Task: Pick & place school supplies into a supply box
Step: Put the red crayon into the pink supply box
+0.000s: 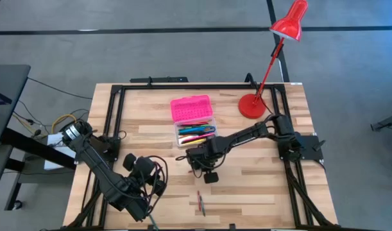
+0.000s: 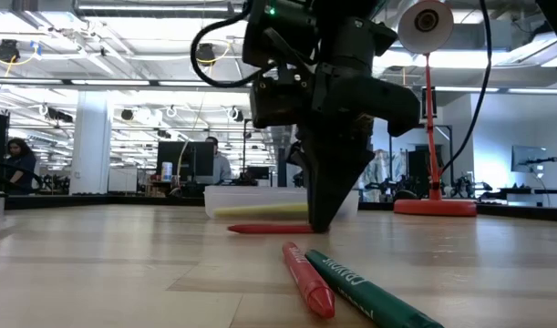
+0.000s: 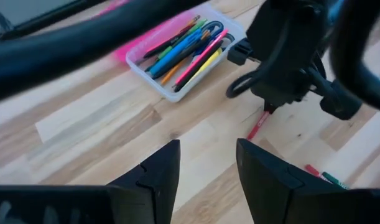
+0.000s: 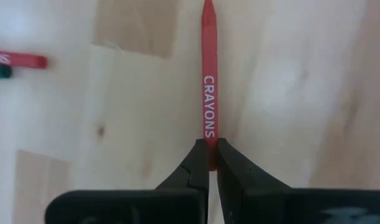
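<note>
Grasp of a thin red crayon with white lettering is being made by the right gripper, whose jaws are closed on one end of it.
The crayon lies flat on the wooden table, just beside the clear plastic supply box with its pink lid, its long axis pointing straight away from the fingers. A lift and a carry to the box are needed next. The left gripper is held open, waiting near the left edge.

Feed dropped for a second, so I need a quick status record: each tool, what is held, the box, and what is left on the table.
right tool: shut on red crayon, down at the table in front of the supply box
left tool: open, empty, waiting at the near left
supply box: lid open, pens and markers inside
loose items: red and green crayon pair near the table's front edge
</note>
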Action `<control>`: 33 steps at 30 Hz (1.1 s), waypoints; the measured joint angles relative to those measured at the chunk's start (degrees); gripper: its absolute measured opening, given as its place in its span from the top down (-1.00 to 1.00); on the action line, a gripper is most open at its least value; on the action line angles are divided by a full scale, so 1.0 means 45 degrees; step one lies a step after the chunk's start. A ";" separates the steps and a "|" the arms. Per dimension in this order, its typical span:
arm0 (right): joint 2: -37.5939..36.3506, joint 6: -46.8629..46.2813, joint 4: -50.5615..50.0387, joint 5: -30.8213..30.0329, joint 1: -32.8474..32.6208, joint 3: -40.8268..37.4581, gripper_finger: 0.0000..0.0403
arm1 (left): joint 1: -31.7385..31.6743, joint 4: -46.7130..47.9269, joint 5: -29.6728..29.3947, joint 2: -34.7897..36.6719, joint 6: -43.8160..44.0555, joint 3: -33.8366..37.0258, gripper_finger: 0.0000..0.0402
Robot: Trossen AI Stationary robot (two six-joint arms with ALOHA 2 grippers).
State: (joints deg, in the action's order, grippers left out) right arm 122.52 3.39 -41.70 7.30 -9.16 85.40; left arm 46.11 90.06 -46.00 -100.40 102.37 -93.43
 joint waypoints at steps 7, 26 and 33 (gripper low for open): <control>-0.1054 -0.0119 -0.0776 -0.1181 0.0691 -0.0092 1.00 | -0.0031 -0.0005 -0.0783 0.0000 -0.1124 0.0000 0.25; -0.2233 0.2926 -0.0777 -0.2424 0.3646 -0.0051 1.00 | -0.0526 -0.0014 -0.1809 0.0000 -0.4082 -0.0005 0.25; -0.2137 0.2926 -0.0645 -0.2368 0.3885 -0.0027 0.87 | -0.0521 -0.0012 -0.1169 0.0000 -0.3995 -0.0005 0.25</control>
State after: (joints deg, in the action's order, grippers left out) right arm 112.90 16.55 -44.60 -3.36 8.32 85.27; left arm 43.77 90.01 -51.26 -100.40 84.40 -93.45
